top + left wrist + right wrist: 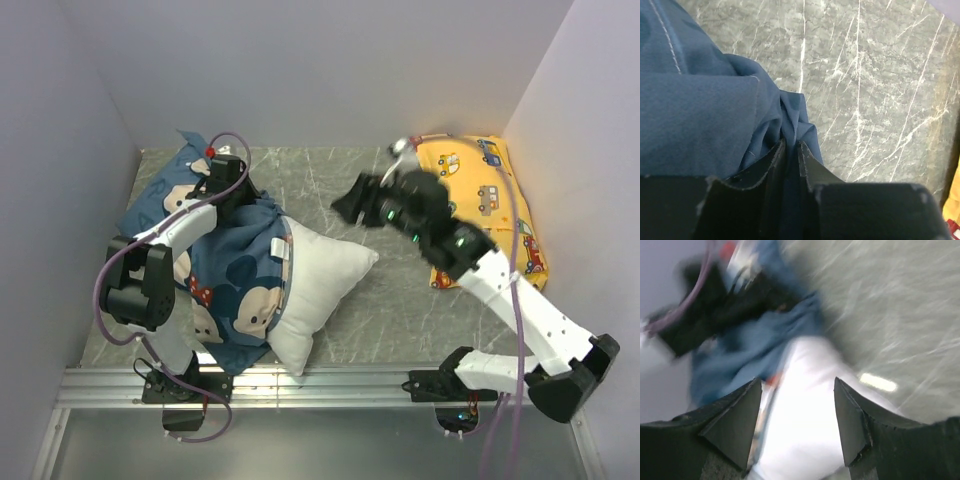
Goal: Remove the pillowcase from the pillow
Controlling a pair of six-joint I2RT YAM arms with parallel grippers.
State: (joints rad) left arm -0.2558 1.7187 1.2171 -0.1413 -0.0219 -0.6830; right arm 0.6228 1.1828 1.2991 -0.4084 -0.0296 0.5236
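The blue pillowcase (235,285) with mouse faces lies bunched at the left, still covering the left half of the white pillow (325,275), whose right end sticks out bare. My left gripper (232,198) rests on the case's upper fold. In the left wrist view its jaws (791,144) are nearly shut, with a fold of the blue pillowcase (700,115) lying between them. My right gripper (348,205) hangs open above the table, up and right of the pillow. The blurred right wrist view shows the white pillow (805,430) beyond the spread fingers (797,382), untouched.
A yellow car-print pillow (480,190) lies at the back right against the wall. Grey marble tabletop (400,300) shows between the two pillows. White walls close in on the left, back and right. The left arm (705,315) appears blurred in the right wrist view.
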